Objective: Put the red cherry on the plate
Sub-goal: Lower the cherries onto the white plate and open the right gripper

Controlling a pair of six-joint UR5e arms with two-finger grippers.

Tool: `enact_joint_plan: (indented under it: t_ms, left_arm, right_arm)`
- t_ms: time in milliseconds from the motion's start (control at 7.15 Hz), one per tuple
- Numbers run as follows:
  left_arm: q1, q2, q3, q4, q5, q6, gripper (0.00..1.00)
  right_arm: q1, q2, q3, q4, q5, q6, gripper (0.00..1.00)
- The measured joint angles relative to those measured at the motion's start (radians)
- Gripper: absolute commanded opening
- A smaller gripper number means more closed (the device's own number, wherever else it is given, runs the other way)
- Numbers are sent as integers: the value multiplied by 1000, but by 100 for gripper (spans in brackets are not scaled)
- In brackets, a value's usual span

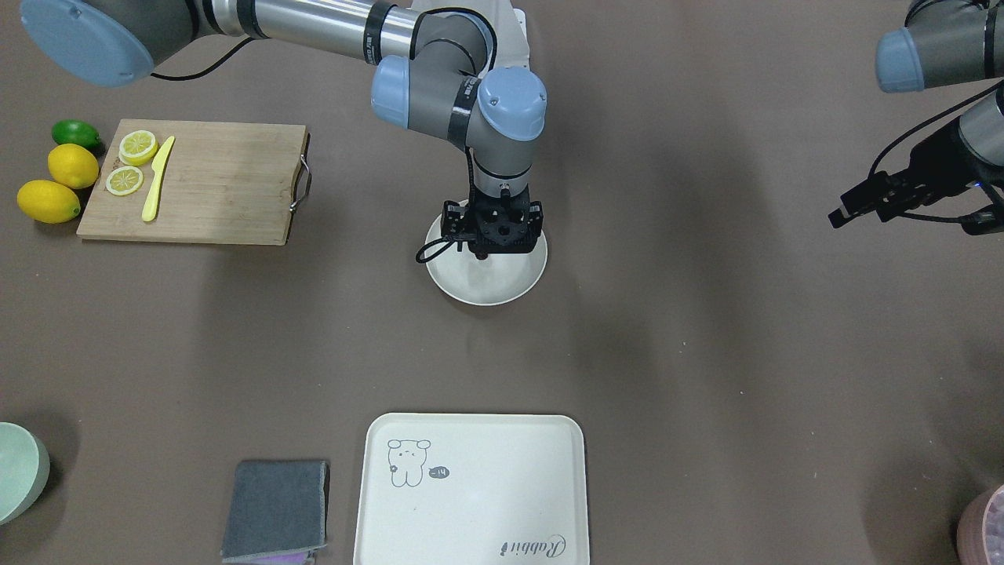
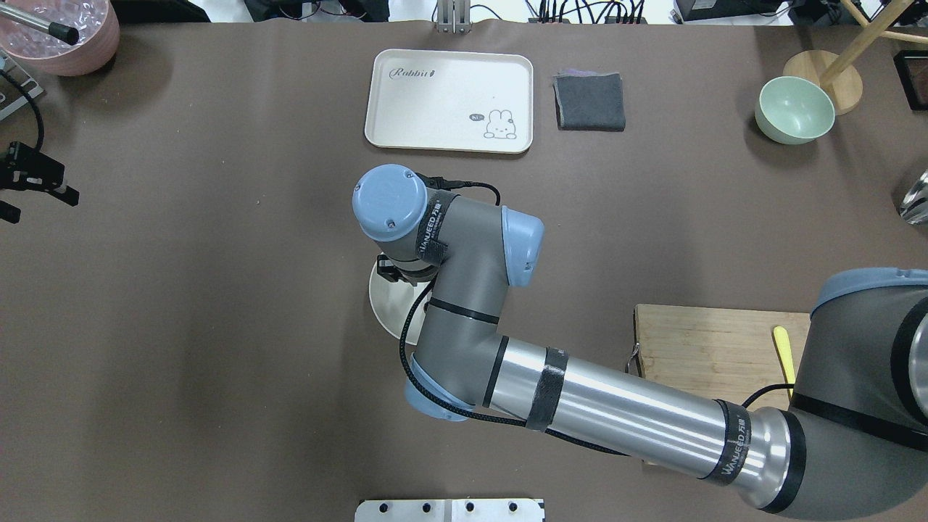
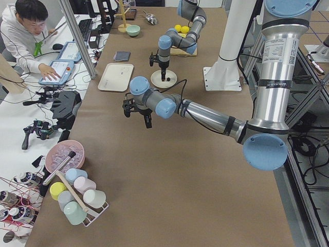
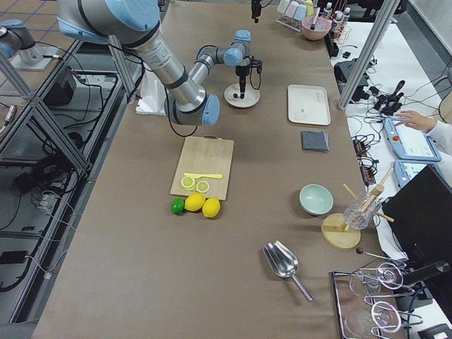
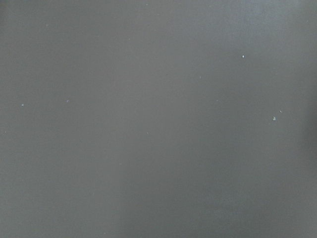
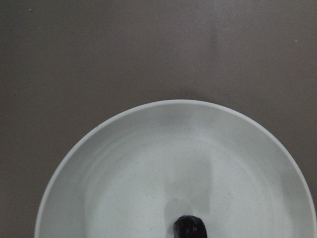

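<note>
The round cream-white plate (image 1: 488,287) sits mid-table, its inside filling the right wrist view (image 6: 148,163). My right gripper (image 1: 486,246) points straight down over it, hiding much of the plate from overhead (image 2: 383,303). The red cherry (image 6: 189,228) shows as a small dark glossy lump at the bottom edge of the right wrist view. A faint shadow falls on the plate beside it, and the gripper is opening to release it just above the dish. My left gripper (image 1: 841,216) hangs open and empty far off near the table's end (image 2: 36,204). The left wrist view shows only bare brown table.
A wooden cutting board (image 1: 196,182) holds lemon slices and a yellow knife, with lemons (image 1: 61,182) and a lime beside it. A rectangular cream tray (image 1: 471,486), a grey cloth (image 1: 276,508) and a pale green bowl (image 1: 20,469) lie along the operators' edge. A person sits beyond the table's left end.
</note>
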Motion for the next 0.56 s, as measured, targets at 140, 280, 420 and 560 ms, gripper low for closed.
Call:
enact_joint_plan:
  t_ms: [140,280,420,560]
  left_arm:
    - [0,0,-1,0,0,0,96]
    - [0,4,-1,0,0,0,96]
    - [0,10,-1,-1,0,3,96]
    - [0,17,-2,-4,0,10,96]
  right_arm:
    - [7,-12,72,-57,22,-3,100]
    - [21,-48,179,-131,44,-13,100]
    - [41,-104,295,-200,62,-42,100]
    - [69,-155,387,-261,77,-92,100]
